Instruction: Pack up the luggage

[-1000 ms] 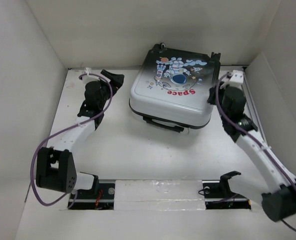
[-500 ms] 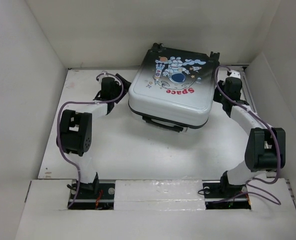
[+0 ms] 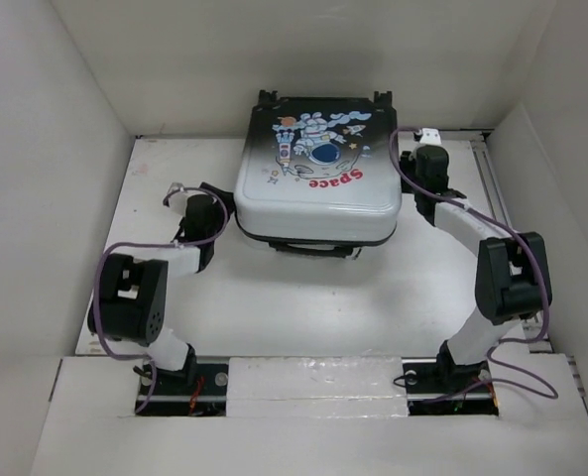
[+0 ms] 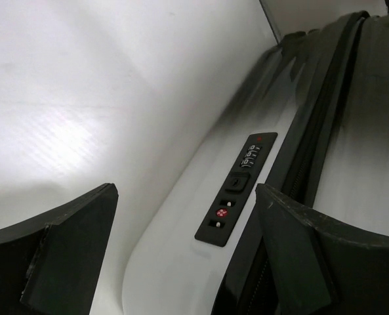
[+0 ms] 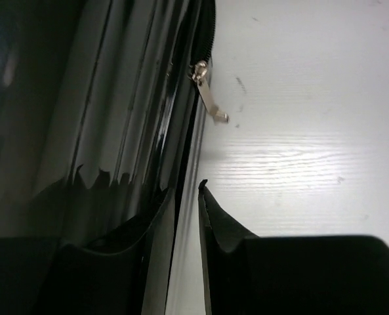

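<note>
The luggage [image 3: 318, 183] lies flat and closed at the back middle of the table, its astronaut and red "Space" print facing up. My left gripper [image 3: 217, 203] is open at the luggage's left side. In the left wrist view its jaws [image 4: 184, 197] straddle the white shell [image 4: 161, 262] beside the black combination lock [image 4: 237, 190]. My right gripper [image 3: 410, 171] is at the luggage's right side. In the right wrist view its fingers [image 5: 185, 190] are almost together at the black zipper seam of the dark shell [image 5: 102, 98], with only a thin pale strip between them. A metal zipper pull [image 5: 210, 98] hangs beyond.
White walls box the table in at the back, left and right [image 3: 85, 119]. The luggage's black carry handle [image 3: 308, 248] faces the arms' bases. The bare white tabletop [image 3: 303, 307] lies between the luggage and the near edge.
The luggage has slid left and turned squarer to the back wall. My right gripper followed it leftward. My left gripper drew back toward the near side along the luggage's left edge.
</note>
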`<state>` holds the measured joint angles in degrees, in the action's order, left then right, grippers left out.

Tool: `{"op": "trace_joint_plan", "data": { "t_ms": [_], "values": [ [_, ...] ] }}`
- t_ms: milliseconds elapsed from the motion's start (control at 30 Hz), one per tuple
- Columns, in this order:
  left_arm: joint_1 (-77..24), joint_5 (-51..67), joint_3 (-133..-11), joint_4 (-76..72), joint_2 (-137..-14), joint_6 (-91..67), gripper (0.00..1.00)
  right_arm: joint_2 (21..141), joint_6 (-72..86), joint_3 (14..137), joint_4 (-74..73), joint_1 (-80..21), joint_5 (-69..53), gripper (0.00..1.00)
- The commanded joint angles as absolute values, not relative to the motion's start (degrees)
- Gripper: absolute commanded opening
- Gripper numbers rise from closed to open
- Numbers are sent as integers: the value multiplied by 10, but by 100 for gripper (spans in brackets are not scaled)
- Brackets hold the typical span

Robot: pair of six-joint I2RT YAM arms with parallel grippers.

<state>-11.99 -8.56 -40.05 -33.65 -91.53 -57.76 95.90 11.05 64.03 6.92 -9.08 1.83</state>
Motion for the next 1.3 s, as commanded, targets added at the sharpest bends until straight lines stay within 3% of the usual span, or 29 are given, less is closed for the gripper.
{"op": "trace_joint_plan", "data": {
  "t_ms": [0, 200, 300, 500, 767, 1033, 1167, 1267],
  "values": [
    [-242, 54, -328, -358, -830, -524, 83, 973, 122, 663, 97, -272, -220, 28],
    [-275, 31, -233, -358, -719, -540, 83, 980, 122, 680, 91, -264, -235, 29],
    [-294, 22, -213, -345, -666, -547, 83, 1001, 122, 721, 77, -248, -246, 34],
    [-394, -119, -227, -225, -549, -548, 83, 1092, 112, 867, 8, -199, -300, 40],
    [-394, -257, -243, -131, -404, -522, 83, 1099, 146, 954, -25, -132, -318, 59],
    [-394, -330, -307, -120, -368, -475, 83, 922, 204, 783, 93, -45, -292, 64],
    [-394, -359, -314, -133, -341, -458, 83, 766, 199, 592, 183, -38, -279, 57],
    [-394, -371, -319, -140, -322, -453, 83, 647, 193, 417, 258, -59, -270, 39]
  ]
}}
